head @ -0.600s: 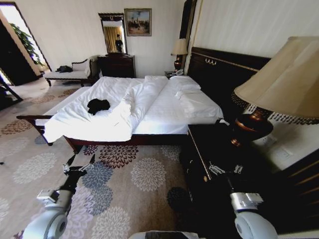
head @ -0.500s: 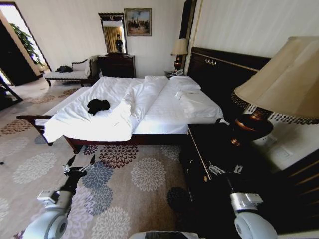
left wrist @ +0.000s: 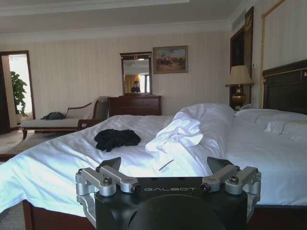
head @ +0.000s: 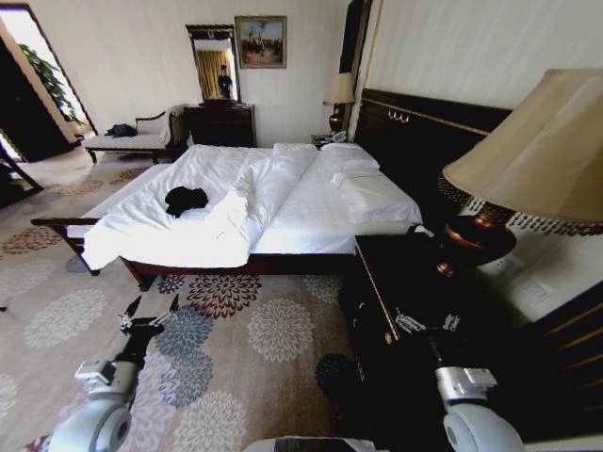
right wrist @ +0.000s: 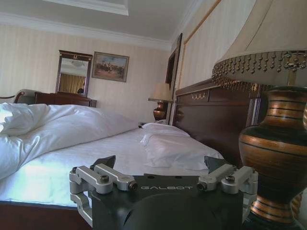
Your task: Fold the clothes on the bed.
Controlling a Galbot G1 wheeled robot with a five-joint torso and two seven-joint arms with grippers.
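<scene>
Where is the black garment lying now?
In the head view, the black garment lies on the white duvet, on the bed's left part near the foot, beside the bunched fold.

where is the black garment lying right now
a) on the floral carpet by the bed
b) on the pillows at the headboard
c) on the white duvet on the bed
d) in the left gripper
c: the black garment lies crumpled on the white duvet of the bed, apart from both grippers, the left over the carpet and the right over the nightstand.

White cloth bed (head: 311, 207), glossy wood headboard (head: 424, 141)
</scene>
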